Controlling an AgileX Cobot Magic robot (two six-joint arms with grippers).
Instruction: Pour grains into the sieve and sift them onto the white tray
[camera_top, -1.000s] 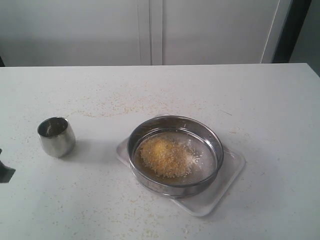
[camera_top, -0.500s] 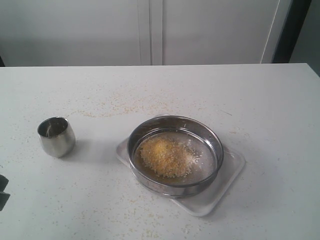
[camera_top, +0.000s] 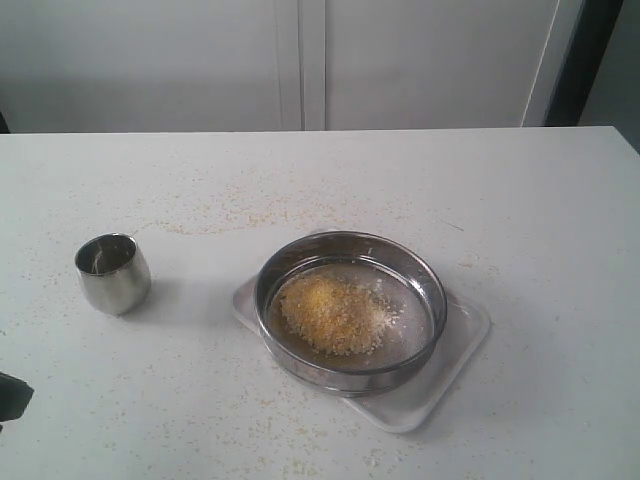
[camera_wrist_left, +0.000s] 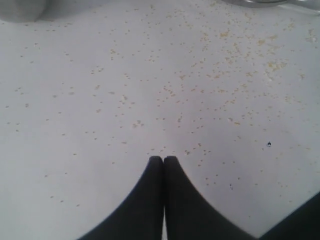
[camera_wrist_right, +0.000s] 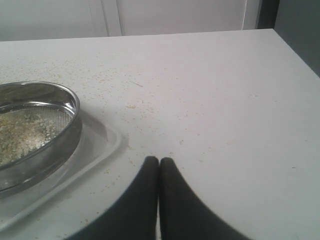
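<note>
The steel sieve (camera_top: 350, 310) rests on the white tray (camera_top: 455, 360) right of the table's middle. A heap of yellow-orange and whitish grains (camera_top: 330, 315) lies on its mesh, toward its left side. In the right wrist view the sieve (camera_wrist_right: 35, 135) and tray (camera_wrist_right: 95, 145) sit beside my right gripper (camera_wrist_right: 159, 160), which is shut and empty over the bare table. My left gripper (camera_wrist_left: 163, 159) is shut and empty too, above table sprinkled with stray grains. Only a dark bit of the left arm (camera_top: 12, 395) shows at the exterior view's left edge.
A small rounded steel cup (camera_top: 112, 272) stands upright on the table (camera_top: 520, 200) left of the tray, apart from both grippers. Loose grains are scattered over the tabletop behind and in front of the tray. White cabinet doors stand behind the table's far edge.
The dark piece of the left arm at the left edge has slid down and back toward the near edge. Sieve, tray, grains and cup have not moved.
</note>
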